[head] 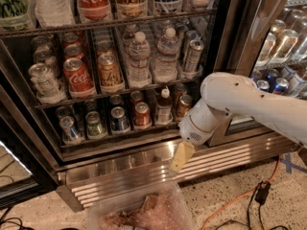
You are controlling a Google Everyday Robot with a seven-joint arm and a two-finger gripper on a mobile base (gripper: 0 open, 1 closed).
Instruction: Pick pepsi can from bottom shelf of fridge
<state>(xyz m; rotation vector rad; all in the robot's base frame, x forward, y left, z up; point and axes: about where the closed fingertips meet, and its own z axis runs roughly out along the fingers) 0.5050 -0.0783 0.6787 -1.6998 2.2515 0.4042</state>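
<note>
The fridge (233, 28) stands open, with a steel frame and a ribbed base grille. On the bottom shelf (112, 143) a row of cans stands upright. The pepsi can (119, 119), dark blue with a silver top, stands mid-row between a green can (94, 124) and a red can (142, 114). My gripper (182, 156) hangs from the white arm (225, 99) in front of the steel base, below and to the right of the pepsi can and apart from it. It holds nothing that I can see.
A small bottle (164, 107) and a brown can (183, 105) stand right of the red can. Water bottles and cola cans fill the rack above. A clear bin with wrapping (144, 212) sits on the floor below. An orange cable (230, 200) and a black plug (263, 191) lie at the right.
</note>
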